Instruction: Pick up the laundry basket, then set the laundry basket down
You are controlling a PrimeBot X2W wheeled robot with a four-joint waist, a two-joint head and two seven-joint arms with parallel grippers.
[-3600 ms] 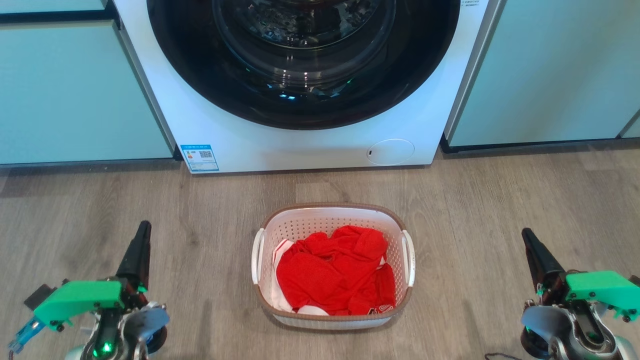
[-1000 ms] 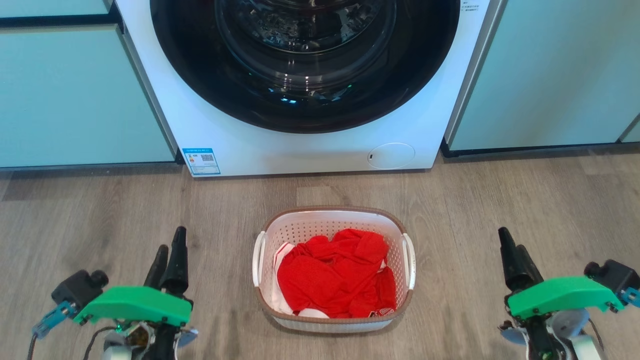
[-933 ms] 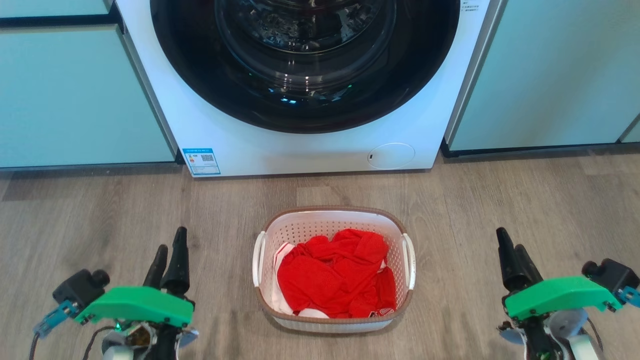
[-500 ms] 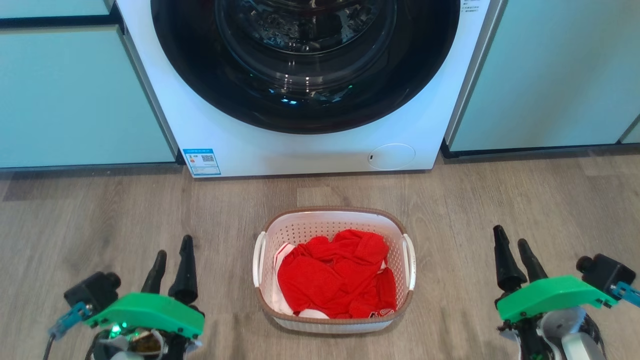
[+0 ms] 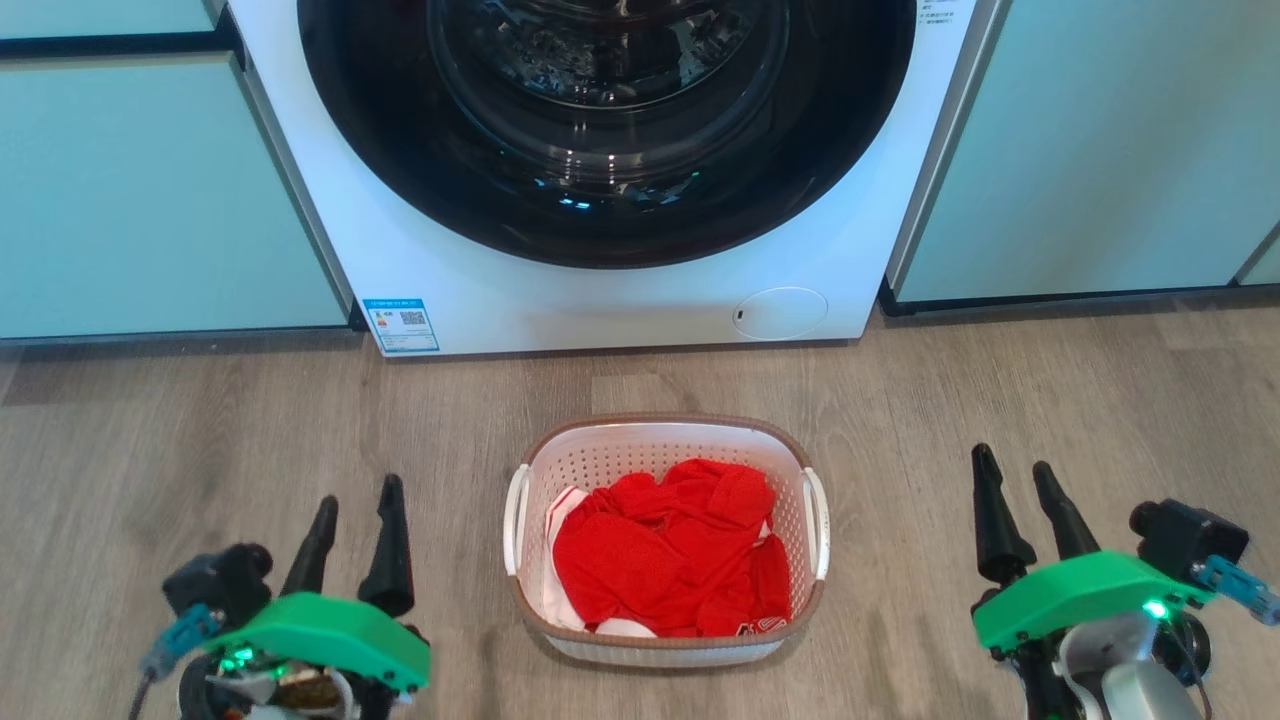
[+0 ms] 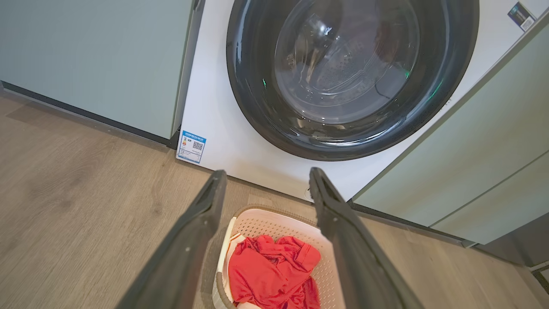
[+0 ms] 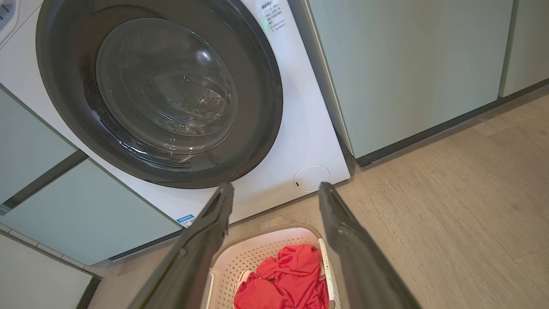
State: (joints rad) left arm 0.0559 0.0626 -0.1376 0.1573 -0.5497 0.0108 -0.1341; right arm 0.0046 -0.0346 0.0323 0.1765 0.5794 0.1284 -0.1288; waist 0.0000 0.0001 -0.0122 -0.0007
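Note:
The laundry basket (image 5: 600,455) stands on the wooden floor in front of the washing machine, white with perforated walls, a brown rim and white side handles, holding red clothes (image 5: 665,545). My left gripper (image 5: 357,492) hovers open to the basket's left, well apart from it. To the right, my right gripper (image 5: 1015,460) is open too, nothing between its fingers. The left wrist view looks between the left gripper (image 6: 265,174) fingers at the basket (image 6: 257,221). The right wrist view frames the basket (image 7: 257,251) between the right gripper (image 7: 274,186) fingers.
A white front-loading washing machine (image 5: 600,300) with a dark round door stands just behind the basket. Pale green cabinet fronts (image 5: 150,190) flank it on both sides. Wooden floor (image 5: 900,400) stretches around the basket.
Both wrists have turned so each gripper's two fingers now show side by side, spread. Both grippers have shifted slightly inward toward the basket. The basket has not moved.

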